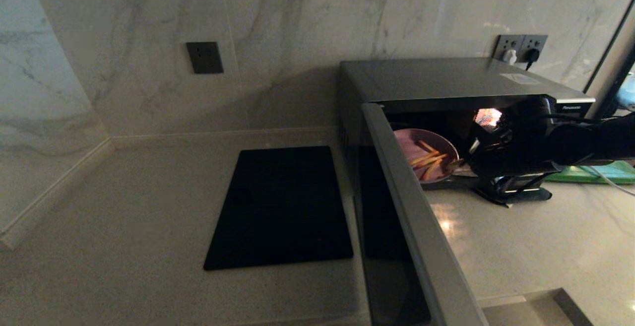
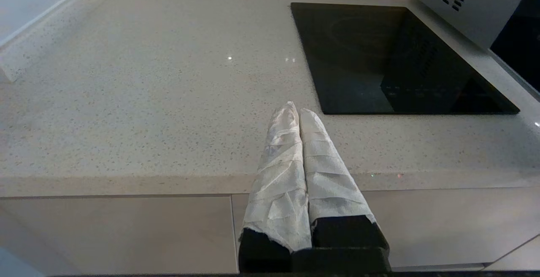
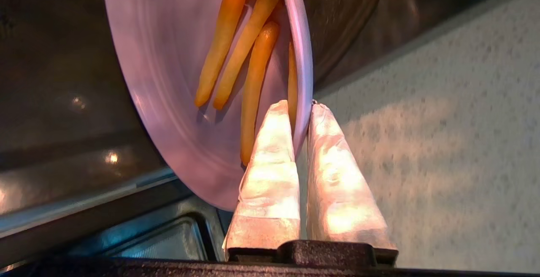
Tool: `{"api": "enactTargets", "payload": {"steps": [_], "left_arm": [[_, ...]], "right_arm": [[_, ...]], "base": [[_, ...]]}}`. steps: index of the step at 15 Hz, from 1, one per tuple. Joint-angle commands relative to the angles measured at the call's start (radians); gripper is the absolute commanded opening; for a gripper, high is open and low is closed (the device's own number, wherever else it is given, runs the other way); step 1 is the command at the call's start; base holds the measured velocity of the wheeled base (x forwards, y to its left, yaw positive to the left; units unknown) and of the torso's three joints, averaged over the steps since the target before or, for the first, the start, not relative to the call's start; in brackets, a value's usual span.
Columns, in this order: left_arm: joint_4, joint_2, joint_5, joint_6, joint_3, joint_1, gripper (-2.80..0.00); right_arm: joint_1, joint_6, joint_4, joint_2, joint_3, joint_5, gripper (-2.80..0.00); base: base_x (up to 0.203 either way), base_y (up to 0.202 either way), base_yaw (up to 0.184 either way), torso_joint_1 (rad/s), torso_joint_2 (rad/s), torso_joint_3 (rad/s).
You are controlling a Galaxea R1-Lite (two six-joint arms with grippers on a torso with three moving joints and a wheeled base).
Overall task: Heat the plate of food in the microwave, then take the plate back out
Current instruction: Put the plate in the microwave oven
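- Pale lilac, the plate of food [image 1: 421, 151] sat in the mouth of the microwave [image 1: 446, 80], at the front of the lit cavity, with orange-tan sticks [image 3: 236, 49] lying on it.
- We saw the right gripper [image 3: 302, 112] reaching in from the right side of the opening, its two taped fingers [image 3: 270, 163] pinched on the plate's rim, one above the rim and one below.
- In the right wrist view, the plate's edge ran between the fingertips, and the sticks lay just beside the upper finger.
- The microwave door [image 1: 416, 217] stood swung wide open, jutting out toward the front edge of the counter [image 1: 124, 217].
- We found the black cooktop slab [image 1: 280, 207] flat on the counter just beside the microwave's left side.
- The left gripper [image 2: 298, 110] hung parked over the front edge of the counter, near the cooktop's front corner, with its wrapped fingers [image 2: 280, 163] pressed together on nothing.
- A green board [image 1: 595, 173] lay on the counter toward its right edge, behind the right arm.
- Wall sockets [image 1: 521, 45] sat on the marble wall behind the microwave.
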Motion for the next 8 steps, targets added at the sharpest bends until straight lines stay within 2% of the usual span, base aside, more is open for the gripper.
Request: {"api": "enactTargets", "payload": {"steps": [1,8], "left_arm": [[0.0,0.002,0.001,-0.001,0.0,0.001,-2.8],[0.0,0.002,0.001,-0.001,0.0,0.001,-2.8]], "right_arm": [[0.0,0.005,0.001,0.033,-0.021,0.002,-2.8],[0.0,0.005,0.001,0.081,-0.06,-0.033,-2.8]], "base": [[0.0,0.0,0.0,0.0,0.0,0.0],[0.0,0.0,0.0,0.0,0.0,0.0]]}}
